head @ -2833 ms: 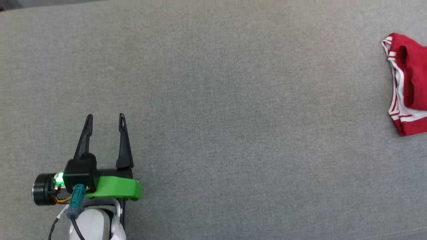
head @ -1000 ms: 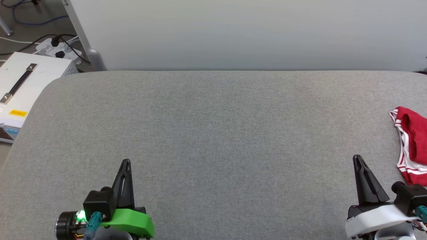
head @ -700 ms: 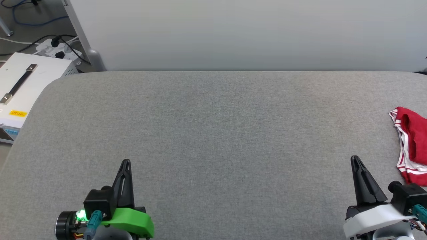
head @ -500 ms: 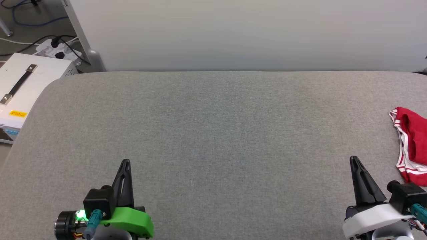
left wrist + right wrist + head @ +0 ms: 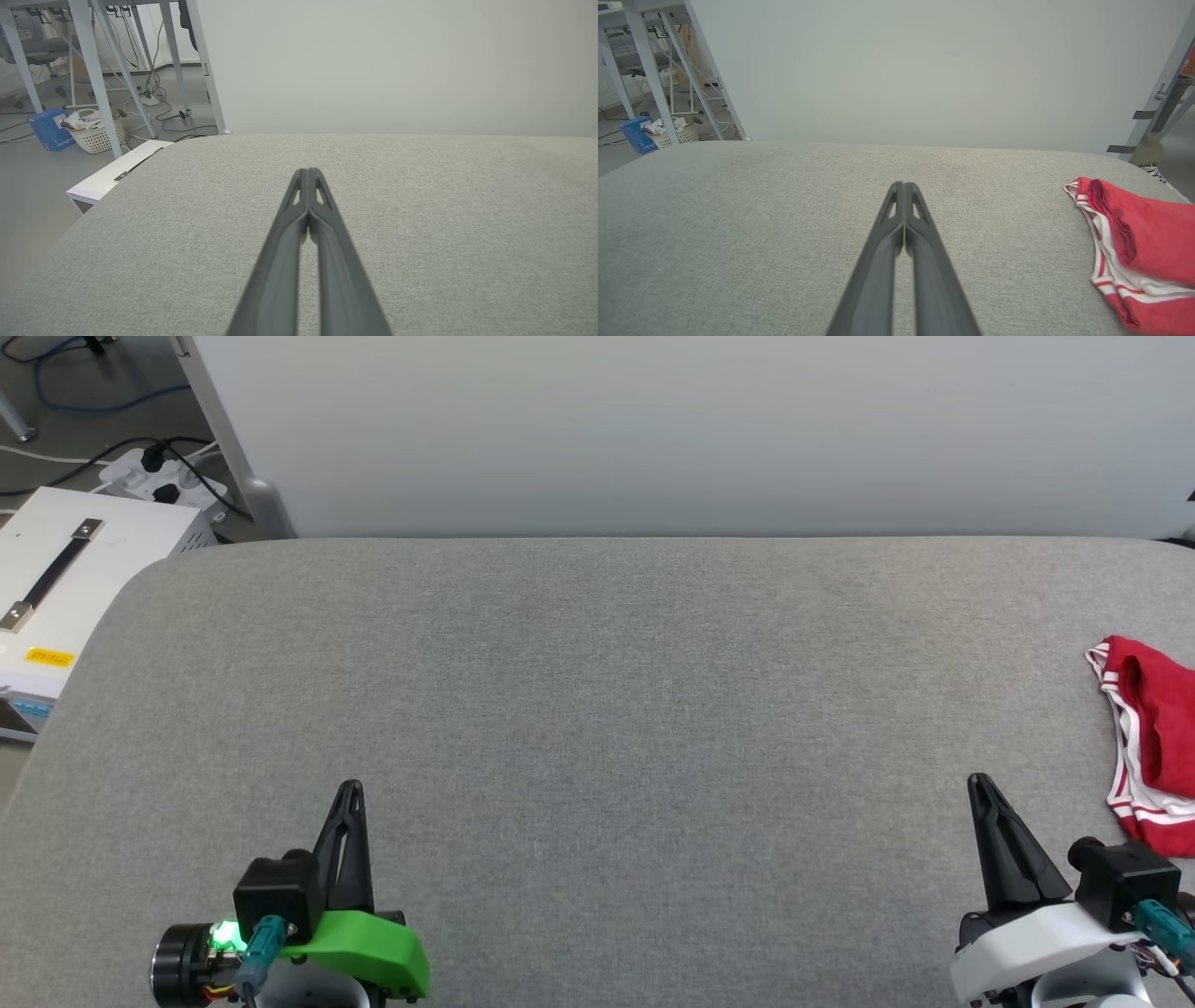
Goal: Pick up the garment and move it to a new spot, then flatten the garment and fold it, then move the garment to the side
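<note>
lab-like workroom; metal frame legs (image 5: pixel 96 84), loose floor cables (image 5: pixel 180 125), power strip (image 5: pixel 163 476)

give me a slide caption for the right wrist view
Right claw shut and empty, pointing across the grey fabric surface, the red-and-white garment lying apart at its right.

Left gripper (image 5: pixel 350 789) wears a bright green shell (image 5: pixel 369 952), right gripper (image 5: pixel 977 782) a white shell (image 5: pixel 1032 941). Each carries a black block (image 5: pixel 273 894) with a teal plug (image 5: pixel 261 941) and tapers into slim dark fingers (image 5: pixel 280 261) pierced by triangular slots. At the green shell's nine o'clock, a green lamp (image 5: pixel 224 936) glows beside a black cylinder (image 5: pixel 177 966).
</note>
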`<state>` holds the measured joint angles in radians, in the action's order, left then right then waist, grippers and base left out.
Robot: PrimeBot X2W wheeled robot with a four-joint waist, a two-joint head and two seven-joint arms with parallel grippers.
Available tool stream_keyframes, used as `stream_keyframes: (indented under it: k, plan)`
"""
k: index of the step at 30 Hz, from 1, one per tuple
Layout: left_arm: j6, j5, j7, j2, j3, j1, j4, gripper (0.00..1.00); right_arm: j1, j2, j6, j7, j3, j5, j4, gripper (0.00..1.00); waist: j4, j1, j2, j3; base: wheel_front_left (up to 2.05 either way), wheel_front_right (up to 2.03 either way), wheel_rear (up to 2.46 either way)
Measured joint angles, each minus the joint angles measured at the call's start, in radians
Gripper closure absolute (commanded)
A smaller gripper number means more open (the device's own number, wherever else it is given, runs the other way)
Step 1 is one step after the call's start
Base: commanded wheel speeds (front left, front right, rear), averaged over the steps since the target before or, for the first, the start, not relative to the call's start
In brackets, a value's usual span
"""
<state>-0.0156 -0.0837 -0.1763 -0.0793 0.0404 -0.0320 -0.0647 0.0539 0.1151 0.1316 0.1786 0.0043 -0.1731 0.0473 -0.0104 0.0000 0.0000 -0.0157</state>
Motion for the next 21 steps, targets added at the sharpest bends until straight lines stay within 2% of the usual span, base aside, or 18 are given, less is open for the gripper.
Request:
stream_keyframes:
  k: [21]
  plan:
    - [0.004,0.02,0.043,0.007,-0.009,0.002,0.014,1.0,-0.006,-0.015,0.0,-0.043,0.0,0.035,-0.009,1.0,0.003,0.0,0.0,0.004,0.0,0.0,0.0]
